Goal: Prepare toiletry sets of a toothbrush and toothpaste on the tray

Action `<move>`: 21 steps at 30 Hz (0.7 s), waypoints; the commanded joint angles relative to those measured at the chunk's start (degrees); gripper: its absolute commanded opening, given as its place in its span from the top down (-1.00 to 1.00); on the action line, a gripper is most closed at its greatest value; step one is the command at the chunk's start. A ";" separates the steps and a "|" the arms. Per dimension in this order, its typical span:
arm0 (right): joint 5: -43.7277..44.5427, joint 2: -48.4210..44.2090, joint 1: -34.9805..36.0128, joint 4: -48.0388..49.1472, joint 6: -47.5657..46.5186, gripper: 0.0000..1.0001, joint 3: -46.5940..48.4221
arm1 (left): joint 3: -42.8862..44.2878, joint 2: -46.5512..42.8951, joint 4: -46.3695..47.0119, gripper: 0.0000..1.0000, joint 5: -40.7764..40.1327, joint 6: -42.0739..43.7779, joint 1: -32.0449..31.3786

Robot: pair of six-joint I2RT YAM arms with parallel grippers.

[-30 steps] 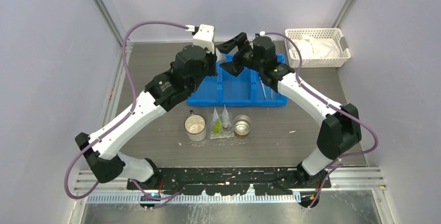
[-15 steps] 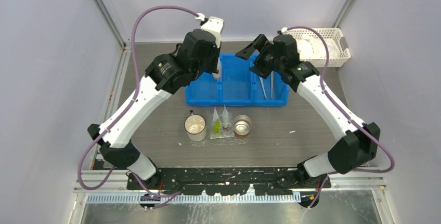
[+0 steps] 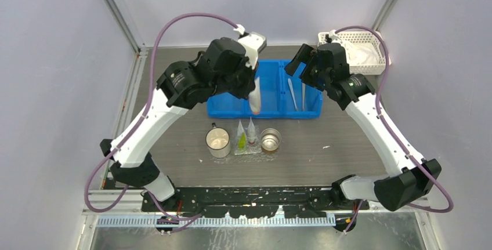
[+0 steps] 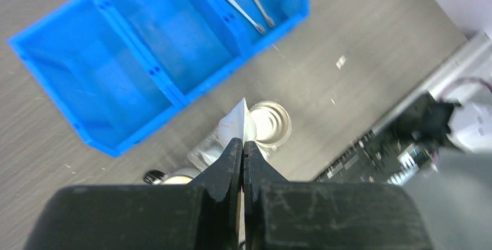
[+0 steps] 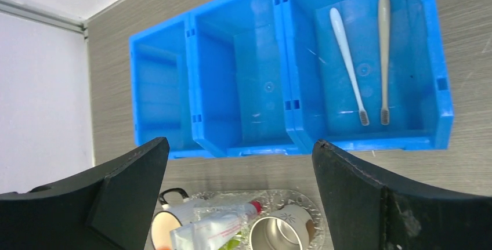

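Left hand is clenched on a white packet, and it hangs over the front wall of the blue bin, long axis far-to-near, reddish end toward the surface's near edge. Right hand is released, fingers wide, above the bin's right compartment, where two toothbrushes lie lengthwise, heads toward the near edge. The tray sits near mid-surface between a mug and a metal cup, with two toiletry sets lying in it, tips toward the far side.
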 commanded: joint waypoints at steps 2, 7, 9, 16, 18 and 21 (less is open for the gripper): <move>2.46 -3.52 -0.41 -0.91 -2.49 -0.99 -2.79 | -8.20 -7.83 5.71 0.98 9.34 1.84 -4.91; 3.44 -6.18 -0.74 -1.79 -3.06 -0.99 -4.65 | -18.24 -12.89 10.65 0.98 8.27 3.17 -9.32; 3.68 -7.09 -0.92 -2.19 -3.25 -0.99 -5.22 | -22.33 -15.01 13.24 0.98 6.62 3.14 -10.26; 3.70 -9.04 -1.25 -2.24 -3.26 -0.99 -8.12 | -32.93 -17.74 19.18 0.98 -4.12 4.11 -13.71; 3.44 -9.18 -1.28 -1.87 -3.11 -0.99 -9.05 | -36.19 -18.42 21.47 0.98 -6.33 4.31 -14.48; 3.05 -9.30 -1.32 -1.44 -2.78 -0.99 -10.01 | -39.46 -19.24 24.94 0.98 -8.28 4.32 -15.27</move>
